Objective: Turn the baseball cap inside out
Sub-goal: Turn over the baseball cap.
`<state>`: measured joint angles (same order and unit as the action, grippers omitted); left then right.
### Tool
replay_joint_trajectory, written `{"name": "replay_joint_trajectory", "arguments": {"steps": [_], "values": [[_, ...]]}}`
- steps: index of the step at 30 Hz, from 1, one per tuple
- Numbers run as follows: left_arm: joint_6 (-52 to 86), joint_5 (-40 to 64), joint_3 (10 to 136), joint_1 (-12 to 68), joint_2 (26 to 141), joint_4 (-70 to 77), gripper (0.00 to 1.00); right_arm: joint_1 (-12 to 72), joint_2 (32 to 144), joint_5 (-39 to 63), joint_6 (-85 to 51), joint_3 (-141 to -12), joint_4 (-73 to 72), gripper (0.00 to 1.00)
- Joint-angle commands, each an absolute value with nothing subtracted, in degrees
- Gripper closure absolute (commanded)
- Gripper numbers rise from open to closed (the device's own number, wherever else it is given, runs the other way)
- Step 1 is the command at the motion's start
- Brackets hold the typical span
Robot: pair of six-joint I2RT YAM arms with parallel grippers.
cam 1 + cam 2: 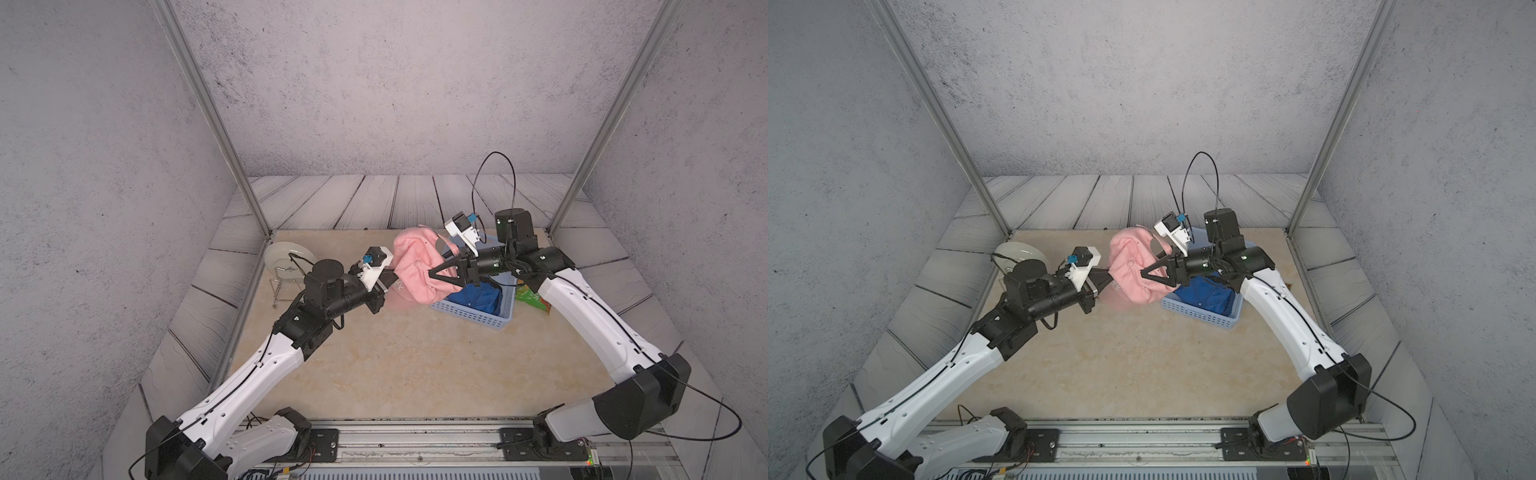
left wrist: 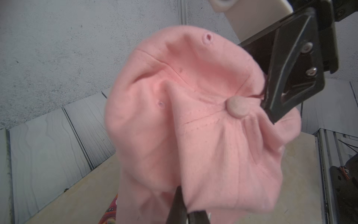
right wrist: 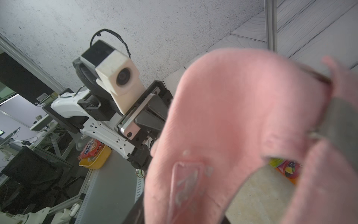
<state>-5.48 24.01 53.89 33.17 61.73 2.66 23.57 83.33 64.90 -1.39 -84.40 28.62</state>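
**Pink cap aloft, crown not through yet**

The soft pink cotton baseball cap hangs clear of the beige tabletop, just by the blue perforated plastic basket. Its top button faces out, so I judge it unturned. The left gripper is clamped on its cloth. The right gripper touches the crown — open, not gripping. Next: push the crown through while the left holds firm.

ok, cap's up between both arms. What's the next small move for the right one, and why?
Probably press the right gripper into the crown of the cap beside the button, toward its opening. The left gripper is shut on the cap's edge, holding it up, and the button shows on the outside, so the crown isn't inverted yet.
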Motion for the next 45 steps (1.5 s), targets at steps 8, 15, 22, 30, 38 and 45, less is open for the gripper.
{"name": "replay_joint_trajectory", "arguments": {"steps": [8,15,22,30,38,45], "values": [[-5.5,24.5,53.7,32.7,62.4,3.4,1.00,23.0,80.6,68.3,-12.2,-81.6,17.1,0.47],[-4.8,23.9,52.6,31.4,61.5,3.5,1.00,21.9,80.1,68.7,-16.4,-81.0,13.5,0.38],[-4.0,24.1,52.2,30.5,61.7,3.9,1.00,21.2,79.9,70.4,-19.6,-81.1,12.0,0.39],[-1.7,24.3,51.1,28.1,61.2,5.2,1.00,18.8,79.4,68.6,-22.2,-80.8,11.5,0.58],[5.7,30.6,52.1,26.4,61.3,8.7,1.00,18.0,80.1,57.4,-20.1,-77.2,16.0,0.97],[14.7,36.3,54.6,26.4,62.3,13.0,1.00,17.9,83.9,53.0,-21.5,-74.5,18.6,0.91]]}}
